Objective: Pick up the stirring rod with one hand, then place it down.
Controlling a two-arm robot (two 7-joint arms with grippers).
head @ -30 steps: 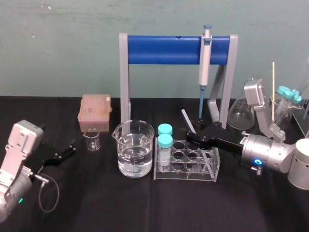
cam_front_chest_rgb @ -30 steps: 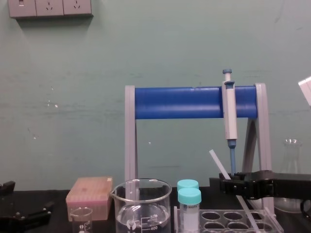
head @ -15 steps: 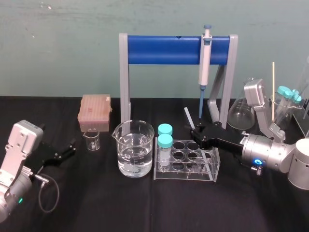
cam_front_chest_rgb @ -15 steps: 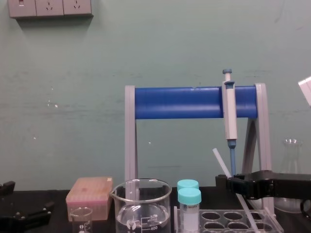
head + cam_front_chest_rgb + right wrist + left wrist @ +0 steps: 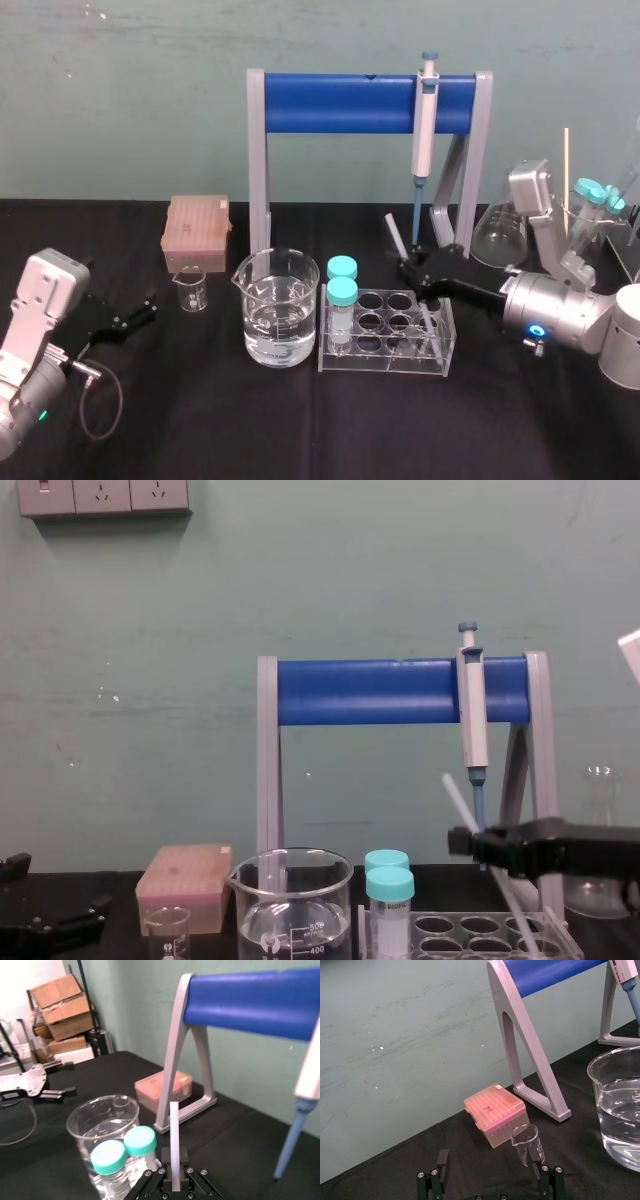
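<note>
Stirring rod [image 5: 393, 230] tilted, pinched in R gripper [image 5: 410, 268], lower end at tube rack [image 5: 385, 363]. Pipette [image 5: 424, 120] at 12 o'clock, beaker [image 5: 252, 292] at 9. L gripper [image 5: 140, 312] parked, fingers apart.

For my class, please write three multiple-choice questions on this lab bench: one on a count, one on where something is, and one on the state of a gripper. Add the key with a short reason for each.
1. How many teal-capped tubes stand in the clear rack?
A. one
B. two
C. four

2. Where is the pipette?
A. lying flat beside the rack
B. standing in the rack
C. hanging on the blue stand

3. What is the right gripper doing?
A. gripping the stirring rod
B. open and empty
C. gripping the pipette

Key:
1 B: two teal caps show at the rack's left end.
2 C: it hangs upright from the blue bar.
3 A: its fingers are closed on the tilted rod. The left gripper sits open and idle at the far left.
</note>
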